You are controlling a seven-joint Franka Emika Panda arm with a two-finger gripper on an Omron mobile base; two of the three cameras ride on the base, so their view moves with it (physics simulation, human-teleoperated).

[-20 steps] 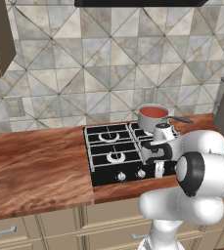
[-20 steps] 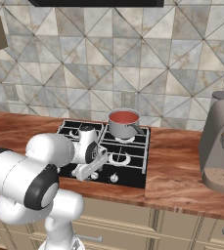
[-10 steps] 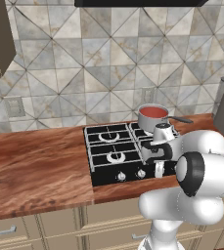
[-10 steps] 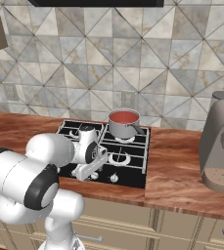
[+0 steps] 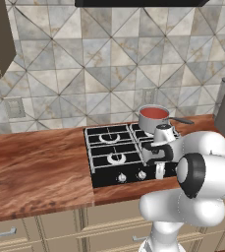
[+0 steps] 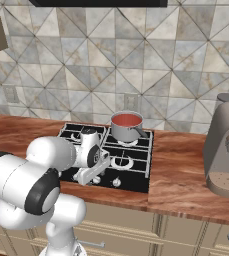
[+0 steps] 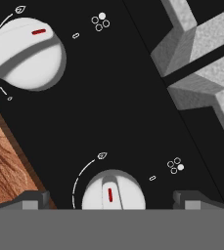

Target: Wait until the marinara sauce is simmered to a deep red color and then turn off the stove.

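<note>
Two dark fingertips (image 7: 30, 199) of the released gripper (image 7: 112, 200) straddle a small white knob (image 7: 113, 190) on the black four-burner gas cooktop (image 7: 118, 97), arm folded low.

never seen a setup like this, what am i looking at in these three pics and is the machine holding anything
It is a rendered kitchen with a white robot arm on a driving base. Two pictures come from cameras on the base, behind the arm to its left and right. The third looks along the end effector, close over the stove's front knobs.

On the wooden counter sits the black gas stove. A steel saucepan of red marinara sauce stands on a back burner. A grey appliance stands to the right.

The end effector is open and holds nothing; its fingertips sit either side of one white knob.
</note>
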